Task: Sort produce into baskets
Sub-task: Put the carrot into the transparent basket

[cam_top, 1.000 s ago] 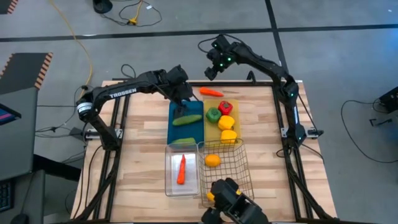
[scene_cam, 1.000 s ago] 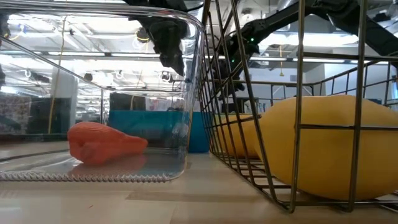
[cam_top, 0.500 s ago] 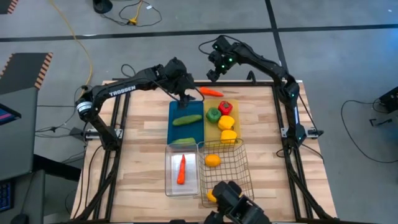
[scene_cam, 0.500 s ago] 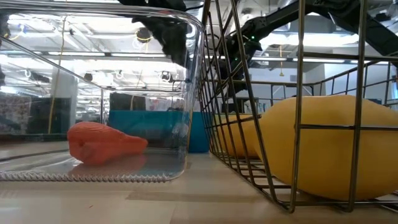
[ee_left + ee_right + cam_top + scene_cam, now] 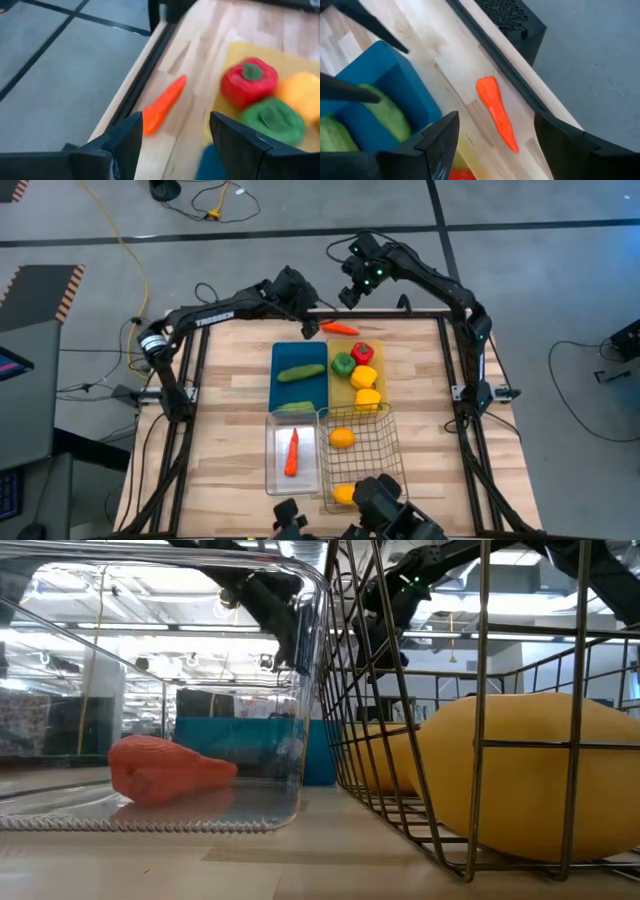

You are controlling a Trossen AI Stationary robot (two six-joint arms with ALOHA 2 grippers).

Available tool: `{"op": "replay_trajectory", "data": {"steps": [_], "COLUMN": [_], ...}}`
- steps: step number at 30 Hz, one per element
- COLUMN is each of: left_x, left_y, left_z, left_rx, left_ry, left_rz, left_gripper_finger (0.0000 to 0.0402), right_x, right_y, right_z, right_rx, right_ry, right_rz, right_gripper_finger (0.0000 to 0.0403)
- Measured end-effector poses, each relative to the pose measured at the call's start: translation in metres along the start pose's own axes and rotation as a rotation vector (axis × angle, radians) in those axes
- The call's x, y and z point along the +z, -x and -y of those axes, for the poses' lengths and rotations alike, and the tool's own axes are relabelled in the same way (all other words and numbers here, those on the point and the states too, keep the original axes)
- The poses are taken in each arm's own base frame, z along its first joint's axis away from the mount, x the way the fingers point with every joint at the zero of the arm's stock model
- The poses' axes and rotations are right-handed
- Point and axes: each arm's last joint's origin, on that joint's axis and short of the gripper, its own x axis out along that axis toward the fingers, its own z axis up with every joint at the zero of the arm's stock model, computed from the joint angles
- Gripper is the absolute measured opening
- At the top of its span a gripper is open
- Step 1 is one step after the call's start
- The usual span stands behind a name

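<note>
Both my claws up at the far edge, one carrot loose on the wood between them!

My left claw hangs just beside the loose carrot, fingers apart, nothing in them. My right claw hovers above the table's far edge, near that same carrot, fingers spread and empty too. The blue tray holds two cucumbers. The yellow tray carries the red pepper, green pepper and two yellow peppers. The clear bin has one carrot inside. The wire basket holds an orange, with another yellowish fruit at its near end.
</note>
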Motion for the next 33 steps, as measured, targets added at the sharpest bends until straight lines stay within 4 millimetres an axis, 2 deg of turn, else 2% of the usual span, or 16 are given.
{"op": "replay_trajectory", "data": {"steps": [7, 13, 24, 28, 33], "left_x": [-0.009, -0.019, -0.025, -0.028, -0.029], "left_y": [-0.035, -0.057, -0.058, -0.057, -0.057], "left_z": [-0.021, -0.028, -0.044, -0.049, -0.049], "left_rx": [0.013, -0.033, -0.045, -0.059, -0.060], "left_ry": [0.116, 0.189, 0.280, 0.292, 0.294], "left_rz": [0.041, 0.034, 0.024, 0.009, 0.004], "left_gripper_finger": [0.0195, 0.0195, 0.0194, 0.0194, 0.0194], "right_x": [-0.009, -0.018, -0.024, -0.029, -0.036], "right_y": [0.008, 0.009, 0.011, 0.015, 0.008], "right_z": [-0.002, -0.003, 0.004, 0.015, 0.033], "right_rx": [-0.008, -0.003, -0.018, -0.085, -0.092], "right_ry": [0.023, 0.047, 0.052, 0.052, 0.033], "right_rz": [-0.081, -0.168, -0.227, -0.282, -0.302], "right_gripper_finger": [0.0286, 0.0286, 0.0285, 0.0285, 0.0285]}}
